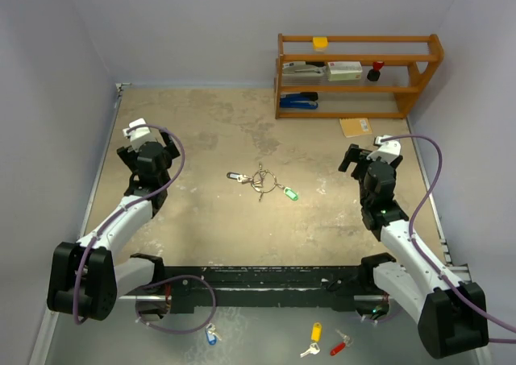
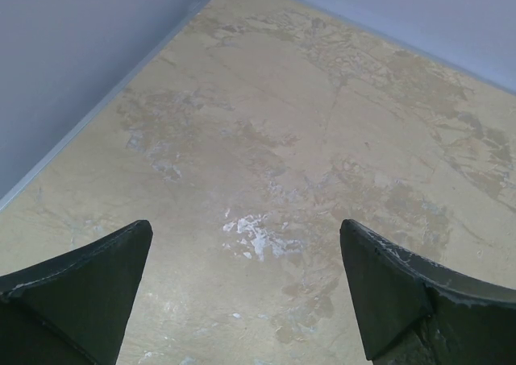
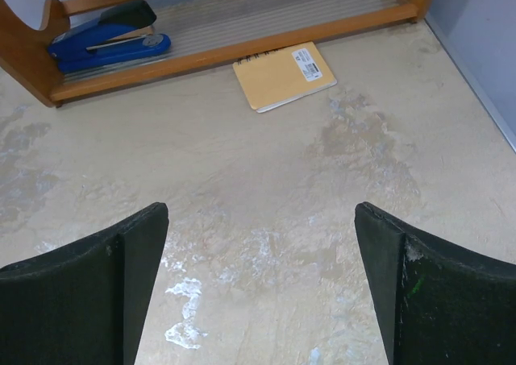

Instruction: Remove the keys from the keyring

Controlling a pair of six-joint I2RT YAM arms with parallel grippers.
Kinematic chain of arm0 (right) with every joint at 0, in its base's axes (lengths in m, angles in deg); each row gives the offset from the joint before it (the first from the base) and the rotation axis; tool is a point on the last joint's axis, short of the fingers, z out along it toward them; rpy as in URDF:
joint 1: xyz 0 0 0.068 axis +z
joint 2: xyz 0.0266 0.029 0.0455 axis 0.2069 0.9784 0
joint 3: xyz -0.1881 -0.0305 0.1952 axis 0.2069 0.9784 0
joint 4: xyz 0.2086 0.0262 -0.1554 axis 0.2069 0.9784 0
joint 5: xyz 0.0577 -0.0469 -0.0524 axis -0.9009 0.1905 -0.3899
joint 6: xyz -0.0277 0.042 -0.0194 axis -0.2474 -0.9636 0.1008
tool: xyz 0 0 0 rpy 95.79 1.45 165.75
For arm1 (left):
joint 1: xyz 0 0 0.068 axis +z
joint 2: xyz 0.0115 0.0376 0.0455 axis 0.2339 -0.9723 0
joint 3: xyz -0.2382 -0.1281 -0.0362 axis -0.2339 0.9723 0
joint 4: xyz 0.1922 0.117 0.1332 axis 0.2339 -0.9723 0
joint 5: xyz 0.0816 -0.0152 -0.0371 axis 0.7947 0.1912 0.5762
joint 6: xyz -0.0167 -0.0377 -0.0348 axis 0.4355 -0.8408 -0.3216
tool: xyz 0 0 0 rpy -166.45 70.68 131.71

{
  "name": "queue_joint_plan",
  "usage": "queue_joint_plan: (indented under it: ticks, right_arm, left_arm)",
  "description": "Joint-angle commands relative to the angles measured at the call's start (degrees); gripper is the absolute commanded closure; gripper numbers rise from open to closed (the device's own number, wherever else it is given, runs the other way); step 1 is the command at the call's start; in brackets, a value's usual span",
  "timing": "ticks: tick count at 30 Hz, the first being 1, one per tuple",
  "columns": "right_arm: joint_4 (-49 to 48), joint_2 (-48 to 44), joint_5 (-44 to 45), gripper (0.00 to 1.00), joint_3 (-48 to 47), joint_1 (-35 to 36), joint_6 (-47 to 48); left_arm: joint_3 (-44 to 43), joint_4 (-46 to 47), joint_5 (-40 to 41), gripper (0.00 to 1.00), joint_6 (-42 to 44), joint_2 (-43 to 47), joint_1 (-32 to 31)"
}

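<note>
The left gripper (image 2: 246,224) and right gripper (image 3: 262,208) both gape wide, holding nothing. The keyring (image 1: 263,177) lies between them, well apart from each. I'd pin the ring with one and work keys (image 1: 260,184) off with the other. Thin silver loop; green key (image 1: 291,193) on its right-gripper side, black key (image 1: 235,176) on its left-gripper side.

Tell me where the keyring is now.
In the top view, the keyring lies near the centre of the table, black-headed key on its left, green-headed key lower right. Neither wrist view shows it.
</note>
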Motion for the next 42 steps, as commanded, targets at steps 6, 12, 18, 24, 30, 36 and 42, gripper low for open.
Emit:
queue_joint_plan:
  ticks: [6, 12, 18, 24, 30, 36, 42]
  right_arm:
    - [-1.9, -0.27, 1.45, 0.0, -1.21, 0.07, -0.82]
    - [-0.85, 0.06, 1.57, 0.0, -1.74, 0.07, -0.51]
    - [-0.33, 0.73, -6.2, 0.02, -2.2, 0.07, 0.82]
    - [1.88, 2.79, -14.28, 0.17, -2.69, 1.26, 0.82]
    - [4.93, 6.97, -19.88, 0.44, -4.07, 7.1, 2.86]
    - [5.08, 11.06, -22.57, 0.61, -4.46, 13.39, 3.88]
    - [2.49, 12.87, -26.32, 0.61, -2.61, 16.11, 1.37]
  left_arm:
    - [-0.8, 2.69, 1.61, 0.03, -0.49, -0.28, 0.03]
    - [-2.53, 2.6, 0.92, 0.03, -0.97, -1.8, 0.03]
    - [-4.96, 1.17, -4.81, 0.01, -1.54, -4.05, -0.01]
    - [-7.07, -0.5, -11.67, 0.01, -1.65, -5.62, -0.06]
    - [-5.87, 1.71, -14.56, 0.01, -5.03, -4.36, -0.08]
    - [-4.02, 4.48, -20.65, 0.18, -7.95, -3.43, -0.06]
    - [-2.85, 4.89, -22.55, 0.41, -9.23, -2.53, -0.06]
